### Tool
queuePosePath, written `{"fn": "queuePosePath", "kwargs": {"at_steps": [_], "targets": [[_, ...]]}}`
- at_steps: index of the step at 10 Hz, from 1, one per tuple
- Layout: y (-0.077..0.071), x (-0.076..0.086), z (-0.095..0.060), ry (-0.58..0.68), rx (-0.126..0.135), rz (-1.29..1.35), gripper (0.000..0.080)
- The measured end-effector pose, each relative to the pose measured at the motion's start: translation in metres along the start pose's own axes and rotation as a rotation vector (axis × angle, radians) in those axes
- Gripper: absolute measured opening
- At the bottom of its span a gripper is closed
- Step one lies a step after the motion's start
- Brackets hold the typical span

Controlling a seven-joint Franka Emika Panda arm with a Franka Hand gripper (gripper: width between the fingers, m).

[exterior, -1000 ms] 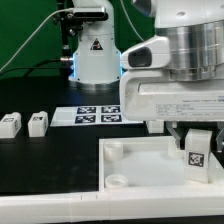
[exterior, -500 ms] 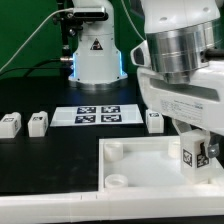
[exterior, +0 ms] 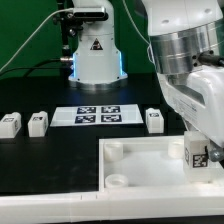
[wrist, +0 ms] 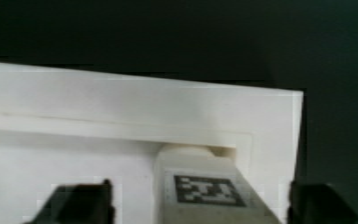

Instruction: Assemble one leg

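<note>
**Op 1:** Hand [exterior: 203,150] sits at the right edge of the exterior frame, closed on the leg [exterior: 196,153]. I read the tag on its face clearly.

**Op 2:** Agreed. On my wrist view the leg [wrist: 202,186] stands between the two dark fingers [wrist: 82,203], just above the panel's [wrist: 105,110] far corner. I can't tell whether its base touches.

**Op 1:** Exterior shows the panel [exterior: 150,150] lying flat on the black table [exterior: 40,165], lower right, with two round sockets [exterior: 116,182] at its left side.

**Op 2:** Further back, mid frame, I see three loose legs: two at the left [exterior: 11,124] [exterior: 38,122] and one [exterior: 154,120] right of the marker board [exterior: 98,114].

**Op 1:** Behind those, upper centre, I have the arm's base [exterior: 93,55].
</note>
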State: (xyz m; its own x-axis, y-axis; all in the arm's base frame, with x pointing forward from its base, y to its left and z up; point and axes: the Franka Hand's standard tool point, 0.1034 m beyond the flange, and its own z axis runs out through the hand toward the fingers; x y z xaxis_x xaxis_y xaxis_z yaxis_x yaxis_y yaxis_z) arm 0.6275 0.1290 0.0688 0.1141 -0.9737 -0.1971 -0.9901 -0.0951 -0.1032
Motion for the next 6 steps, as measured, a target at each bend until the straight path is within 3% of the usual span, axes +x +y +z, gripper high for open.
{"fn": "queuePosePath", "kwargs": {"at_steps": [1,3,6], "targets": [[0.0040,-0.0009,0.0022,-0.003,-0.020,-0.201,0.0602],[0.0040,-0.0016,0.0015,0.009,-0.035,-0.576,0.0640],[0.0040,0.0012,0.0014,0.009,-0.038,-0.851,0.0649]]}}
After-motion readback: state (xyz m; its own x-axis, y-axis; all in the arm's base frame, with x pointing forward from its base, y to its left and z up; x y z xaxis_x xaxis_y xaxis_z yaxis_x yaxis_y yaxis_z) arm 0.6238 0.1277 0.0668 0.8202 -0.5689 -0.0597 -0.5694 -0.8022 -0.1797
